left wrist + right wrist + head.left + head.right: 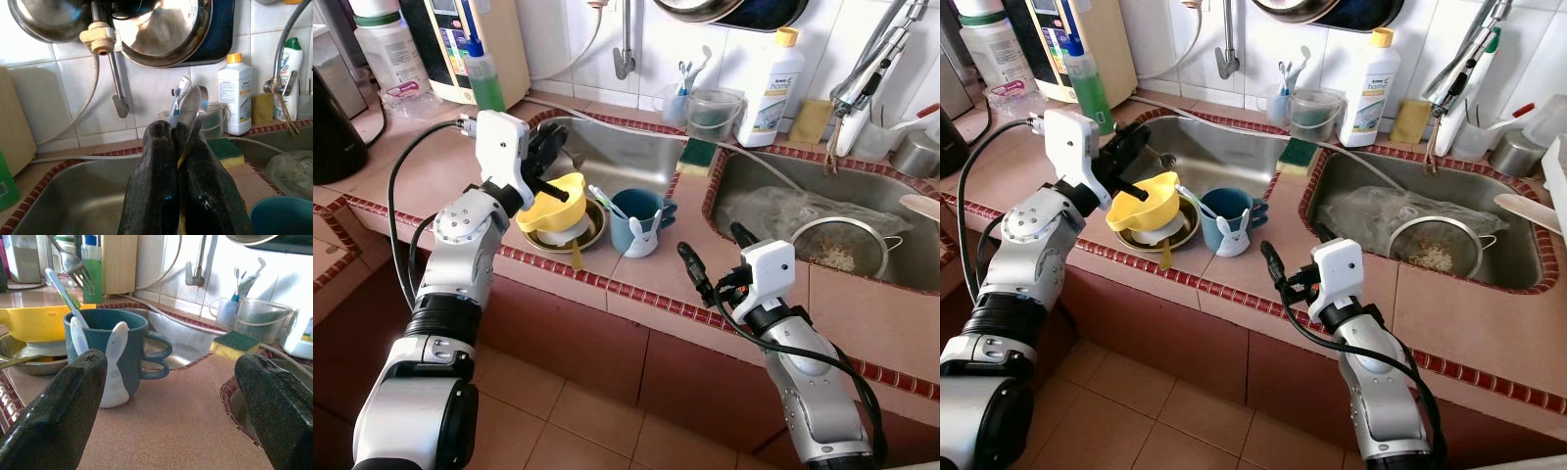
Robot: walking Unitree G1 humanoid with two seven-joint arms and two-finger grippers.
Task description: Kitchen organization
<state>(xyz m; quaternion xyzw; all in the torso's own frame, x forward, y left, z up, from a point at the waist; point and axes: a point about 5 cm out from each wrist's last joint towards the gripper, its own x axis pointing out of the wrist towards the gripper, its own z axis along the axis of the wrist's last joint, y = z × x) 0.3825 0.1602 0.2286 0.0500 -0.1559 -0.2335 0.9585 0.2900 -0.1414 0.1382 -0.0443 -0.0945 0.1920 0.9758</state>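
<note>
1. The left gripper point(548, 147) is raised over the near edge of the left sink basin point(626, 157), above the yellow bowl point(553, 201).
2. The left wrist view shows what the head views do not: the two black fingers point(156, 196) are pressed together on a thin metal utensil point(190, 110), apparently a fork, whose end sticks out beyond the fingertips.
3. The right gripper point(715, 257) hovers over the front counter just right of the blue mug, its fingers spread wide apart and holding nothing.
4. The right wrist view looks level across the counter at the blue mug point(115, 355). It shows the white rabbit-ear shape on the mug's front, two stacked handles, and utensils standing inside.
5. The yellow bowl sits on a white dish in a metal plate point(592, 233) at the counter edge, just left of the mug.
6. A green-and-yellow sponge point(698, 154) lies on the divider behind the mug.
7. The right basin point(773, 186) holds a metal strainer point(842, 250) with bits of food in it.
8. A white detergent bottle point(775, 83) and a clear cup with toothbrushes point(677, 98) stand at the tiled wall.
</note>
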